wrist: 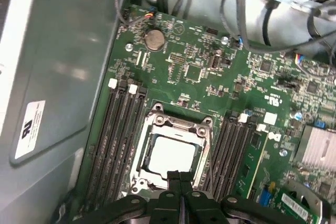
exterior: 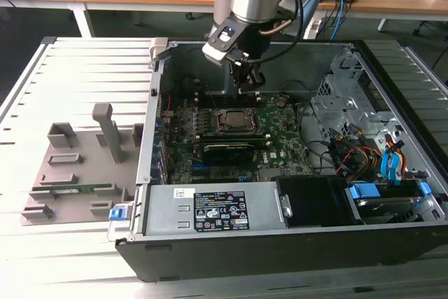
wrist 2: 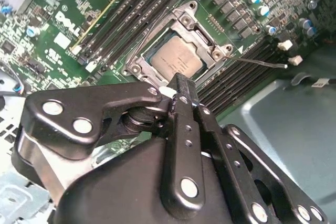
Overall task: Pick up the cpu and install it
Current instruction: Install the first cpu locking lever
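Note:
The cpu (wrist: 170, 153) is a flat square chip with a dull silvery top, and it lies inside the dark socket frame (wrist: 173, 124) on the green motherboard (wrist: 210, 72). It also shows as the cpu (wrist 2: 178, 59) in the second wrist view and as the cpu (exterior: 234, 120) in the exterior view. My gripper (exterior: 248, 87) hangs just above the socket's far edge, inside the open computer case. Its black fingers are shut together with nothing between them, seen as the gripper (wrist: 179, 176) and the gripper (wrist 2: 177, 85). A thin wire lever (wrist 2: 262, 64) sticks out beside the socket.
Dark memory slots (wrist: 118, 140) flank the socket on both sides. The case wall (wrist: 58, 66) stands close by. In the exterior view, a power supply (exterior: 210, 211), a drive cage (exterior: 350, 103) and cables (exterior: 364, 155) crowd the case. A grey fixture tray (exterior: 77, 173) holding a green memory stick lies at that view's left.

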Controlling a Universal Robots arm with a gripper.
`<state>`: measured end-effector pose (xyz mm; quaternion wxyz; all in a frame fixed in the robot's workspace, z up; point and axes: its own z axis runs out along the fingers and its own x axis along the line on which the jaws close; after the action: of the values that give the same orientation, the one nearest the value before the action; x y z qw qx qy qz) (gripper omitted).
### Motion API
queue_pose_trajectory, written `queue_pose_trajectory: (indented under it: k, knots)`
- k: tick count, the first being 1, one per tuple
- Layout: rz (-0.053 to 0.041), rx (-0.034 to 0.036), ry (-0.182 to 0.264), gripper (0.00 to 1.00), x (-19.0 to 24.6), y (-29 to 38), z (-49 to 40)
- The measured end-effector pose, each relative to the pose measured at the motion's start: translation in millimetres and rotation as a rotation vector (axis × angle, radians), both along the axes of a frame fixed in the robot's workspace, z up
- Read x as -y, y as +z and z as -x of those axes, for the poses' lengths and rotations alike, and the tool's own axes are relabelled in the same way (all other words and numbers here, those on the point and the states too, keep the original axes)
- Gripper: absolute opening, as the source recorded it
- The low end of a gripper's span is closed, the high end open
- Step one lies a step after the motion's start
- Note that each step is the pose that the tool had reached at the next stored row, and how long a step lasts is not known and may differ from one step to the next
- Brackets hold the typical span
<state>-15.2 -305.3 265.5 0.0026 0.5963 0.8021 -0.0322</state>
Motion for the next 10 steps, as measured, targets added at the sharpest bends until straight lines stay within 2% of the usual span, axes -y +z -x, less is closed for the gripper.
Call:
queue_pose_trajectory:
  k: [3,7,10]
  knots:
    - [0.0000,0.0000,0.066,0.11,0.0,0.0,0.0]
    - [0.0000,0.0000,0.124,0.11,0.0,0.0,0.0]
    - [0.0001,0.0000,0.203,0.11,0.0,0.0,0.0]
